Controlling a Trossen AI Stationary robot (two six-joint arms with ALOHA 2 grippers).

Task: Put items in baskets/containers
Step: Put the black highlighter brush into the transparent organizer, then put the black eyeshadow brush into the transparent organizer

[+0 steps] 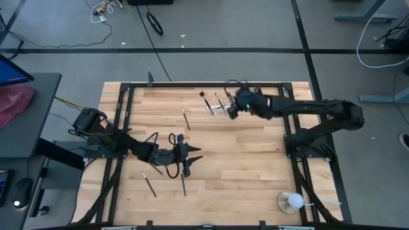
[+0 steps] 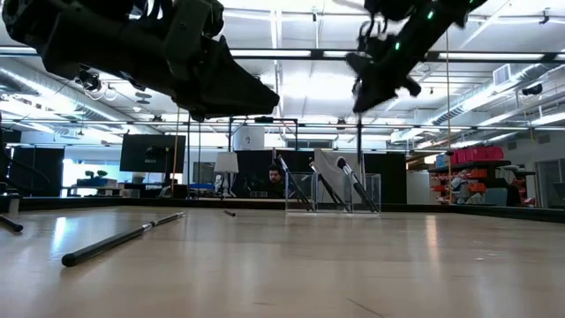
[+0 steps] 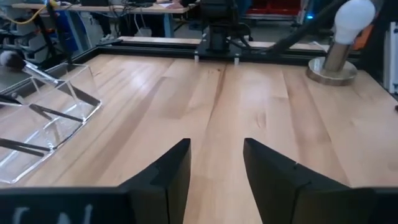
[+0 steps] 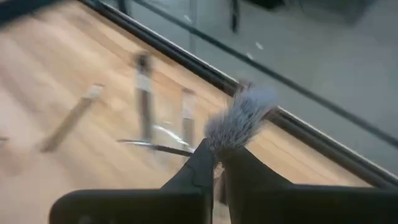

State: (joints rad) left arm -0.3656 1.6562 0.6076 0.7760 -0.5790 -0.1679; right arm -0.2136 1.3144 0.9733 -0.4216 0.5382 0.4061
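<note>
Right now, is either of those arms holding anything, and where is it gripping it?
The right gripper is shut and holds nothing, above the clear organizer. The left gripper is open and holds nothing.

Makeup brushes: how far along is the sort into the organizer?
Done: at least three brushes already stand in the clear organizer at the table's far side. In hand: nothing; the right gripper is shut and empty above the organizer. Left: loose brushes remain on the wood, including one mid-table and two at the near side by the open, empty left gripper.
</note>
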